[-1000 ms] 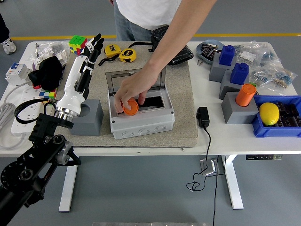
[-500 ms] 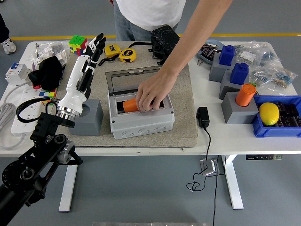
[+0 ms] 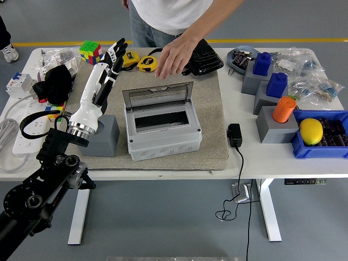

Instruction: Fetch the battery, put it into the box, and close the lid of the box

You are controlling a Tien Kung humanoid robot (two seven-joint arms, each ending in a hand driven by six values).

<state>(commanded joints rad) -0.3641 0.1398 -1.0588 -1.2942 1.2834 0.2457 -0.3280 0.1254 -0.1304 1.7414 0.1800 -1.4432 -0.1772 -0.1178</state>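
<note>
The grey box (image 3: pixel 163 138) sits mid-table on a beige mat (image 3: pixel 215 130), its clear lid (image 3: pixel 157 95) standing up at the back. The opening (image 3: pixel 162 118) looks dark and I see no orange battery in it. My left hand (image 3: pixel 115 51) hovers left of the box, black fingers stretched out and holding nothing, its white forearm over an empty grey holder block (image 3: pixel 104 136). A person's hand (image 3: pixel 174 54) hangs open and empty over the mat's far edge. Another orange battery (image 3: pixel 284 109) stands on a grey stand at the right.
Two blue pieces (image 3: pixel 262 63) on grey stands and a blue bin (image 3: pixel 321 145) with a yellow ball (image 3: pixel 311 130) fill the right side. A black adapter (image 3: pixel 235 135) lies beside the mat. Yellow tape measures (image 3: pixel 139 62), a black pouch (image 3: pixel 205 56) and a colour cube (image 3: pixel 89 50) line the back.
The person's hand lowered the orange battery into the box, let go and drew back to the far side. My left hand shifted slightly right.
</note>
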